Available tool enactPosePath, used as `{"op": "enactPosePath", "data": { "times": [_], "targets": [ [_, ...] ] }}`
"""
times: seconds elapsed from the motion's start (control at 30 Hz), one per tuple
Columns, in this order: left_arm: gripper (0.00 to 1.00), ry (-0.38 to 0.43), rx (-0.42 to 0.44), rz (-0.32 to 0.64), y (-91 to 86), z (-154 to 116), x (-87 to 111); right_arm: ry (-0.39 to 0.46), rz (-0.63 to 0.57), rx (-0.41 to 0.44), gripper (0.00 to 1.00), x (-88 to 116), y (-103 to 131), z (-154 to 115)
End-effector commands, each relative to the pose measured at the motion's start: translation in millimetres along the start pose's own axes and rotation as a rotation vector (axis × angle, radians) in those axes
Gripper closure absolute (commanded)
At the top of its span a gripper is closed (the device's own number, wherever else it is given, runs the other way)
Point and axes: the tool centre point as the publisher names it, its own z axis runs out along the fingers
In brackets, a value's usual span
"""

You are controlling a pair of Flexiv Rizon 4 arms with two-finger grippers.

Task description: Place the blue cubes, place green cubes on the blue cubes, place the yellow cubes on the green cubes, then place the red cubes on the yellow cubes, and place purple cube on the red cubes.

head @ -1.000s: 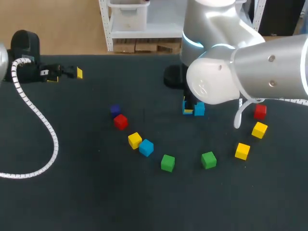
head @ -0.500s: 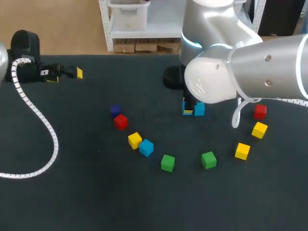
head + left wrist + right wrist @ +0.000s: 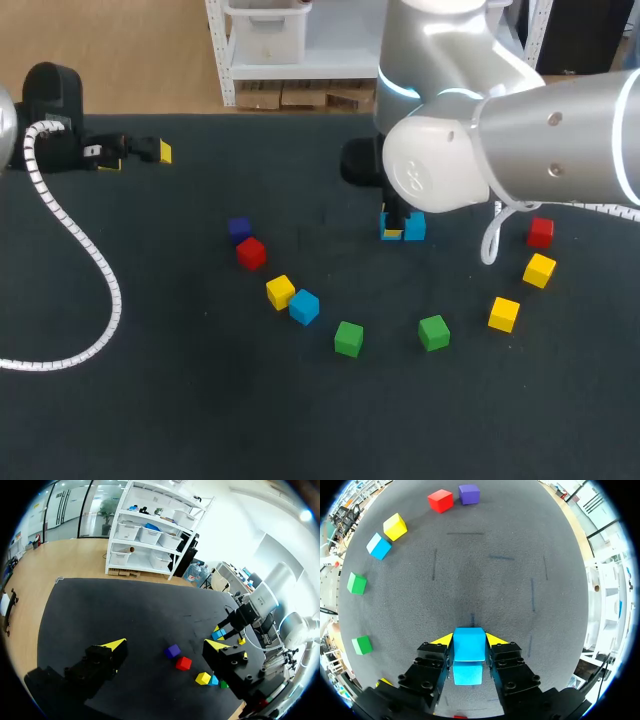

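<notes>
My right gripper [image 3: 469, 640] is shut on a blue cube [image 3: 469, 644], held low over the mat's middle right [image 3: 413, 227]; whether the cube touches the mat I cannot tell. A second blue cube [image 3: 304, 306] lies beside a yellow cube [image 3: 281, 291]. Near them sit a red cube [image 3: 250, 252] and the purple cube [image 3: 239, 229]. Two green cubes [image 3: 348, 338] [image 3: 434, 332] lie toward the front. Two yellow cubes [image 3: 503, 313] [image 3: 539, 270] and a red cube [image 3: 541, 231] sit at the right. My left gripper [image 3: 140, 150] stands open at the far left, holding nothing [image 3: 165, 644].
The black mat [image 3: 200, 400] covers the table. A white ribbed cable [image 3: 95, 270] from my left arm loops over the mat's left side. My right arm's large body [image 3: 470, 150] hangs over the back right and hides the mat beneath it.
My right arm's body has shifted slightly to the left, while the held blue cube stays in nearly the same spot. The left arm and the loose cubes have not moved.
</notes>
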Motion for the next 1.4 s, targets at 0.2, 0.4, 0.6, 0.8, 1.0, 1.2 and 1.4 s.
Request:
{"op": "enactPosePath", "data": {
  "times": [0.2,0.4,0.6,0.8,1.0,1.2,1.4],
  "targets": [
    [0.0,-0.005,0.005,0.001,1.1,-0.1,1.0,-0.003,0.004,0.0,0.63,-2.5,-3.5,1.7],
    [0.0,-0.005,0.005,0.001,1.1,-0.1,1.0,-0.005,0.006,0.004,0.54,-2.9,-4.7,2.0],
    [0.0,-0.005,0.005,0.001,1.1,-0.1,1.0,-0.004,0.007,0.004,0.12,-2.6,-4.8,2.1],
    [0.0,-0.005,0.005,0.001,1.1,-0.1,1.0,-0.012,0.004,0.005,0.0,-2.0,-4.6,-0.3],
    [0.0,-0.005,0.005,0.001,1.1,-0.1,1.0,-0.032,0.001,0.029,0.0,-0.4,-7.8,-12.5],
    [0.0,-0.005,0.005,0.001,1.1,-0.1,1.0,-0.069,0.03,0.056,0.0,5.6,-11.6,-37.1],
    [0.0,-0.005,0.005,0.001,1.1,-0.1,1.0,-0.099,0.076,0.104,0.0,13.3,-10.5,-62.7]
  ]
}}
